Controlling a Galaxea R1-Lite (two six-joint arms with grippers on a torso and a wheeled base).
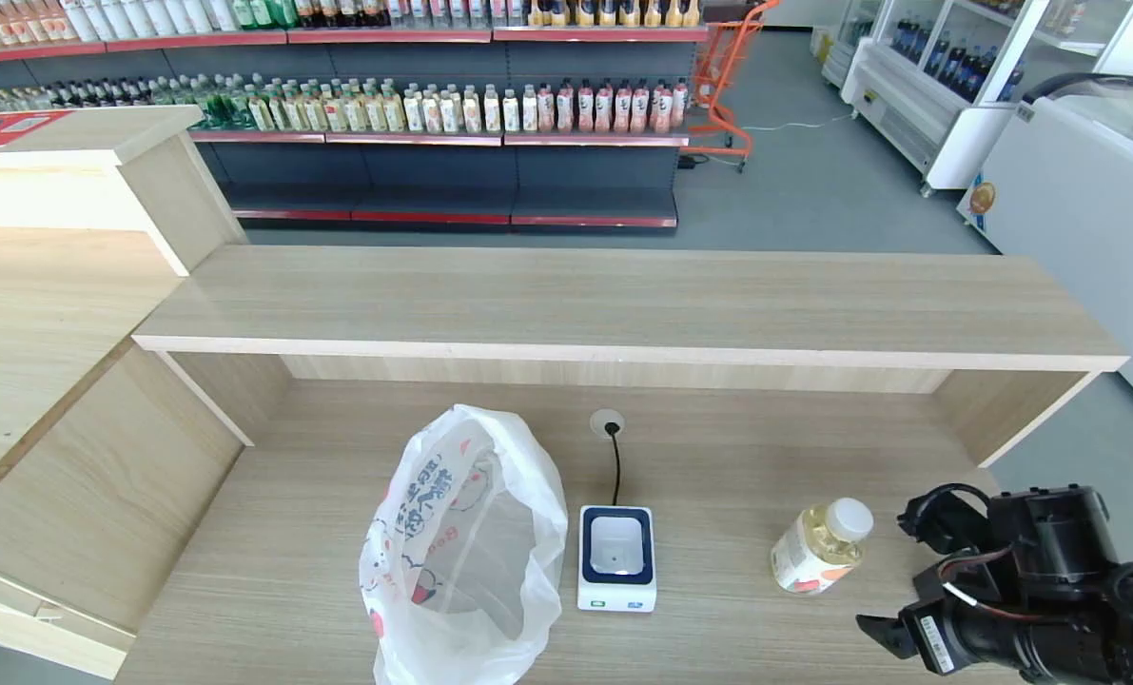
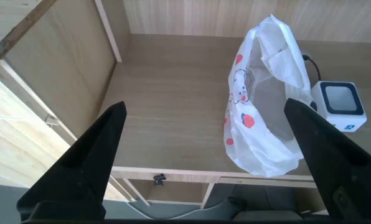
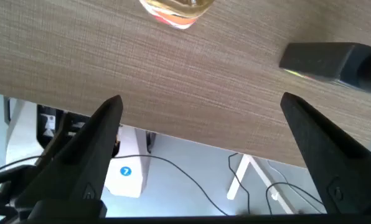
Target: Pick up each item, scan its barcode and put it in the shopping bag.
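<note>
- The small clear plastic bottle point(image 1: 821, 549) with a white cap and pale yellow contents stands, as far as I can tell, on the light wooden table point(image 1: 737, 457). It is to the right of the white square scanner point(image 1: 616, 557), and nothing grips it.
- The right tool point(image 3: 201, 102) hangs near the bottle with its fingers spread and nothing between them.
- Judged next step: straddle the round body below the cap and squeeze at the label, since smooth plastic may slip or tip.
- Leave the barcode side uncovered for the scanner window.
- The left tool point(image 2: 205, 106) is also spread and empty, near the white printed plastic shopping bag point(image 1: 466, 547), whose mouth gapes open.
</note>
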